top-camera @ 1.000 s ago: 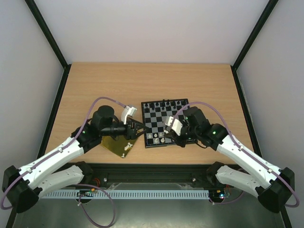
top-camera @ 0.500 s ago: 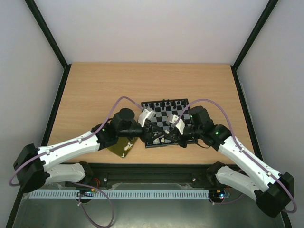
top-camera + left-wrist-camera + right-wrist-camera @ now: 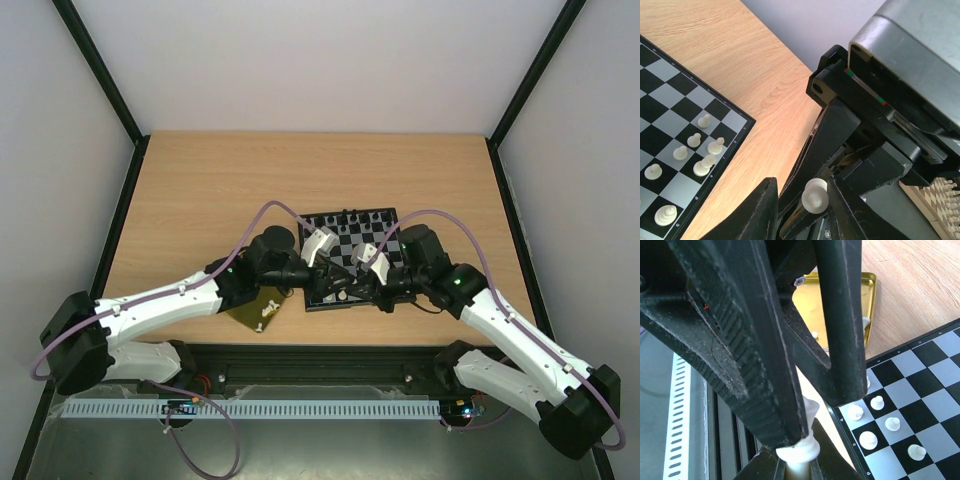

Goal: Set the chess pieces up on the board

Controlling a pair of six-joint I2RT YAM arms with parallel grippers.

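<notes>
On the board [image 3: 671, 94] stand seven white chess pieces [image 3: 694, 140]; right gripper [image 3: 792, 467] pinches one.

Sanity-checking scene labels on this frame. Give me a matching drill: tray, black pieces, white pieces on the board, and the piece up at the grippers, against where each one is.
Things:
1. tray
2. black pieces
3. white pieces
4. held piece

Places:
A. far edge of the board
B. between the fingers of the right gripper
C. left of the board
D. near-left corner of the board

Pairs: 1-C, 2-A, 3-D, 4-B
</notes>
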